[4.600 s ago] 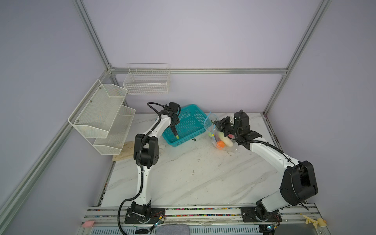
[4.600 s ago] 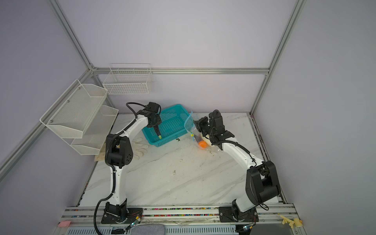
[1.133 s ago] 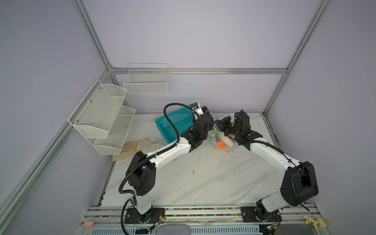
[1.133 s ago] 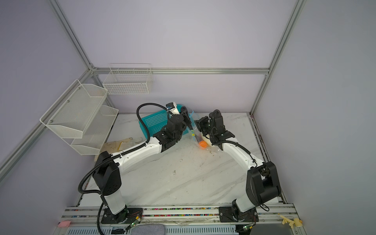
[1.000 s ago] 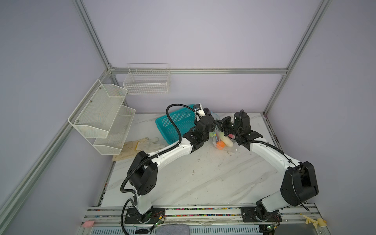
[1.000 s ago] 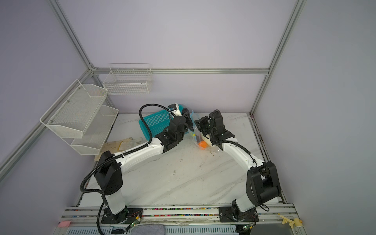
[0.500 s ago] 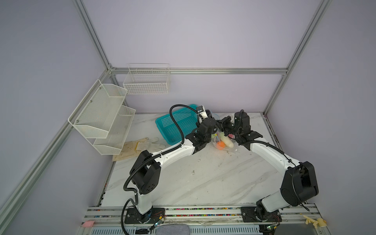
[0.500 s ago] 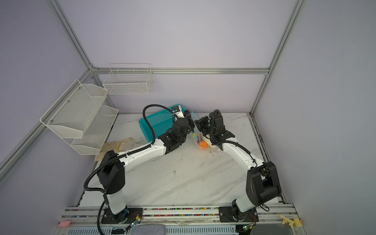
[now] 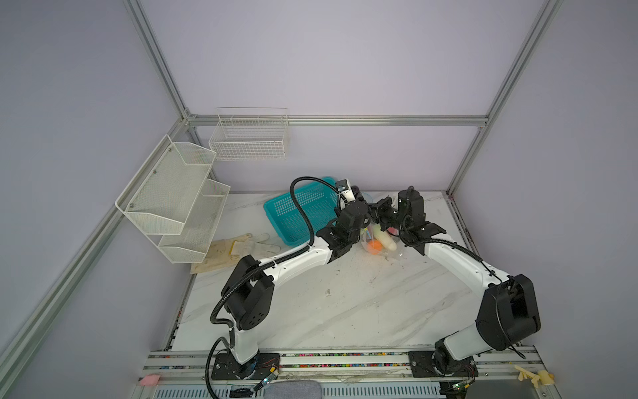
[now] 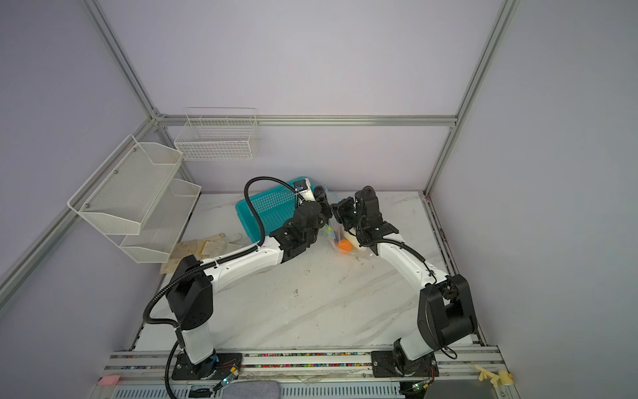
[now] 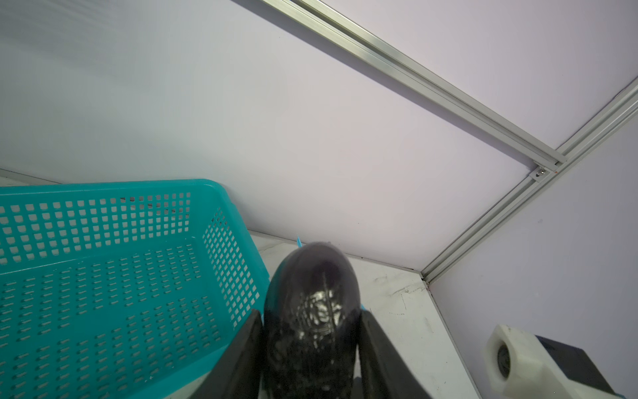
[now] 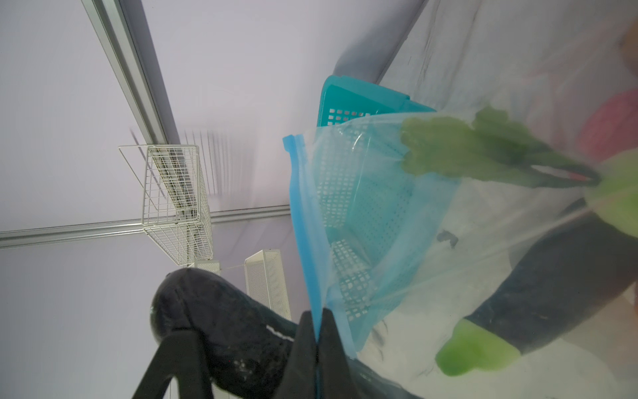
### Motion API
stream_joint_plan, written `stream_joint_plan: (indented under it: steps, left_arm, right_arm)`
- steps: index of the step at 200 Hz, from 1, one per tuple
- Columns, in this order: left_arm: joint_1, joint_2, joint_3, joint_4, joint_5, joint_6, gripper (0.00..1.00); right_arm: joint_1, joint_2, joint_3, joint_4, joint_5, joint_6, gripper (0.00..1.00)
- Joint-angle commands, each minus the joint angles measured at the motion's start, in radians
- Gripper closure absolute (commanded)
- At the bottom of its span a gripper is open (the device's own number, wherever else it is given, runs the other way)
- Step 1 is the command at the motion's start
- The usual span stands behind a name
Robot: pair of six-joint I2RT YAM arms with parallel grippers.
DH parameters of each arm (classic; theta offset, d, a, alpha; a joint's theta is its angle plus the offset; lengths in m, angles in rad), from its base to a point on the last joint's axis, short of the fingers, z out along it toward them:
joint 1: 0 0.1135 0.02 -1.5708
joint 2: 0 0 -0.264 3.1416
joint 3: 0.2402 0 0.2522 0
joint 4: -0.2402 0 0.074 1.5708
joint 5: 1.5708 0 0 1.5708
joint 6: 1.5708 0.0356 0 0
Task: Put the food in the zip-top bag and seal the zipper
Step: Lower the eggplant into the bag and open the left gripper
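"While the left gripper grasps the eggplant at the bag's mouth, what can go wrong?" asks the desk editor.

"The eggplant appears to be at the open mouth, its lower end past the blue zipper, going by the right wrist view," the photographer answers. "Released there, it could still slide down the film onto the table instead of into the mouth. The right gripper is clenched on that thin zipper edge alone; a shove from the eggplant could pull the strip out of the pinch, and the bag would likely slump and spill. The two grippers also stand very near each other, so a bump is possible."

"And what do the containers hold?"

"The bag stands at the back of the table, between the two grippers and near the basket. Both top views show an orange and a pale piece inside it; through the film the right wrist view adds a leafy green piece, a pink piece and a dark piece with a green tip. The basket shows no food in the part the left wrist view covers. The bag's mouth looks open."
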Motion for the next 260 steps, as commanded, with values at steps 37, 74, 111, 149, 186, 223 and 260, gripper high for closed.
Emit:
stream_joint_plan:
  steps: [37, 74, 111, 149, 186, 223, 260]
  left_arm:
    - [-0.008, 0.014, 0.008, 0.052, -0.008, 0.033, 0.5]
    - [-0.01, 0.012, 0.009, 0.057, -0.004, 0.038, 0.47]
    - [-0.01, -0.015, -0.003, 0.061, 0.014, 0.055, 0.47]
    - [0.003, -0.125, -0.031, -0.097, 0.051, 0.047, 0.42]
    - [0.051, -0.28, -0.137, -0.245, 0.146, 0.001, 0.27]
    - [0.104, -0.44, -0.268, -0.356, 0.201, -0.001, 0.21]
    - [0.198, -0.585, -0.413, -0.485, 0.312, -0.088, 0.16]
  right_arm:
    - [-0.003, -0.033, 0.025, 0.038, -0.003, 0.015, 1.0]
    - [-0.004, -0.035, 0.024, 0.037, -0.004, 0.014, 1.0]
    - [-0.004, -0.04, 0.019, 0.035, -0.001, 0.012, 1.0]
    - [-0.003, -0.043, 0.011, 0.037, 0.002, -0.005, 1.0]
    - [-0.003, -0.052, -0.001, 0.034, 0.011, -0.041, 1.0]
    - [-0.003, -0.059, -0.008, 0.019, 0.002, -0.08, 1.0]
    - [-0.001, -0.081, -0.013, -0.008, 0.009, -0.132, 1.0]
